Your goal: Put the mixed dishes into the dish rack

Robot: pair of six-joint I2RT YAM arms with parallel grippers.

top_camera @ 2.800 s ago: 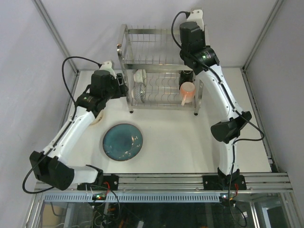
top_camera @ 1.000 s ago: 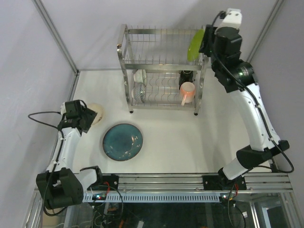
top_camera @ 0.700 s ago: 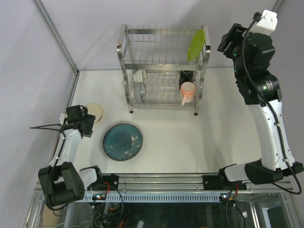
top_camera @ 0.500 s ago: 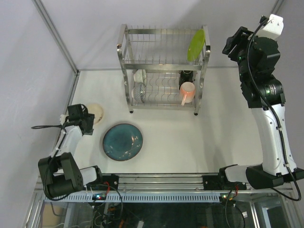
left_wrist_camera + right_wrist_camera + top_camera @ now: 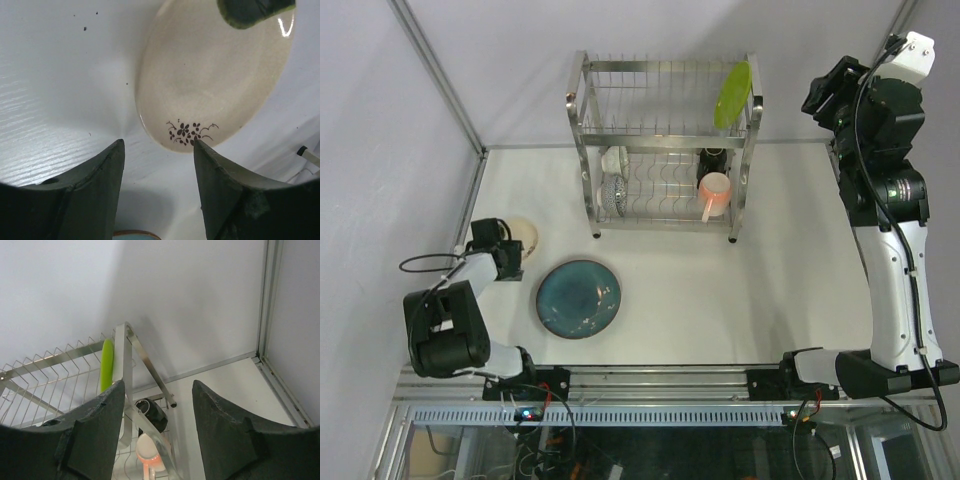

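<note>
1. Dish rack: far centre of the white table
2. Lime-green plate: upright, upper tier, right end
3. Pink mug: lower tier, right
4. Patterned bowl: lower tier, left
5. Blue-grey plate: flat on table, near left
6. Cream black-marked plate: on table, left of the blue-grey plate
7. Left gripper: jaws apart, empty, low at the cream plate's rim
8. Right gripper: jaws apart, empty, raised to the right of the rack

Seen from above, the left gripper covers the near-left part of the cream black-marked plate. In the left wrist view the plate's far rim is overlapped by a dark, green-edged shape, cropped at the top edge and too partial to name. In the right wrist view the bottom edge cuts off the pink mug, and the dish rack runs out at left and bottom.
</note>
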